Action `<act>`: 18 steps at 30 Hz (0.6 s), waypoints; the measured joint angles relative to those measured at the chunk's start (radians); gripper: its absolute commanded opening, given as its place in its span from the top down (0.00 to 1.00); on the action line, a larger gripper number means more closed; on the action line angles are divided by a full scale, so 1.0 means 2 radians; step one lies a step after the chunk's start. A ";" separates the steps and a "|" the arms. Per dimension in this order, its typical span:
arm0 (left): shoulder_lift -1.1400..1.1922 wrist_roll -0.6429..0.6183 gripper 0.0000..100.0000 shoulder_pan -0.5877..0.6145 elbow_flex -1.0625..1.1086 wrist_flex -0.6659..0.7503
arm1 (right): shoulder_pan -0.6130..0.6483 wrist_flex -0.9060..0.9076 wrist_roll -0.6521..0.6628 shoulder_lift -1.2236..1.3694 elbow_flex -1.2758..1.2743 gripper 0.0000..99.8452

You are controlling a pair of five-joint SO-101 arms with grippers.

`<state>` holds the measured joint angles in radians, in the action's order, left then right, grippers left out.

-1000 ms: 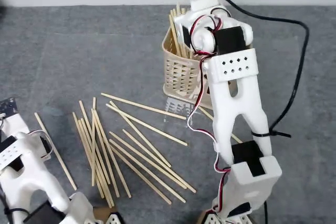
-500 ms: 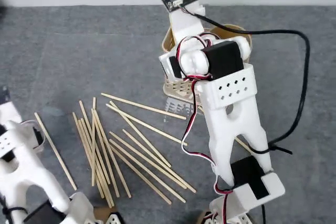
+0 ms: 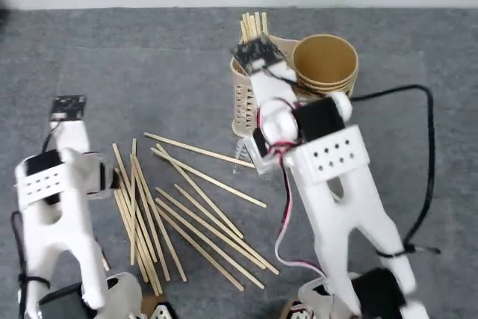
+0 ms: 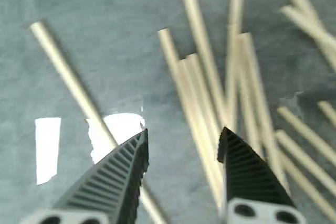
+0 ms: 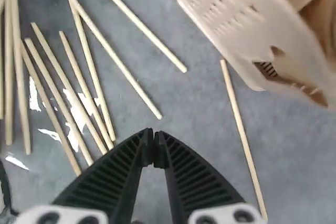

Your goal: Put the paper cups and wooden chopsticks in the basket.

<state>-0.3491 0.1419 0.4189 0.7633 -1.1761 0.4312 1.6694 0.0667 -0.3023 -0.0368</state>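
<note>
Stacked paper cups sit in the pale slatted basket, with several wooden chopsticks standing in it beside them. Many loose chopsticks lie spread on the grey mat. My left gripper is open just above a bundle of chopsticks, which lies between and beyond its fingers. My right gripper is shut with nothing in it, well above the mat in front of the basket. A single chopstick lies next to the basket.
The left arm stands at the left side of the chopstick pile, the right arm in front of the basket. A black cable loops on the right. White glare patches mark the mat.
The right arm has drawn back from over the basket and come down in front of it, uncovering the cups. The left arm has swung forward over the loose chopsticks.
</note>
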 measured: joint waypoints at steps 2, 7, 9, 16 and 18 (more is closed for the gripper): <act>0.000 -0.014 0.79 -0.022 0.012 0.010 | -0.018 -0.044 0.000 -0.031 -0.061 0.99; 0.000 -0.019 0.78 -0.036 0.069 0.070 | -0.071 -0.143 0.000 -0.106 -0.189 0.99; 0.000 -0.021 0.78 -0.036 0.087 0.091 | -0.084 -0.170 0.000 -0.127 -0.222 0.99; 0.000 -0.023 0.79 -0.039 0.121 0.124 | -0.105 -0.205 0.000 -0.141 -0.246 0.99; 0.000 -0.023 0.79 -0.039 0.122 0.125 | -0.104 -0.207 0.000 -0.141 -0.246 0.99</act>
<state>-0.3491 0.0959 0.3406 1.0073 -0.9260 0.2240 1.2551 0.0667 -0.5846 -0.5294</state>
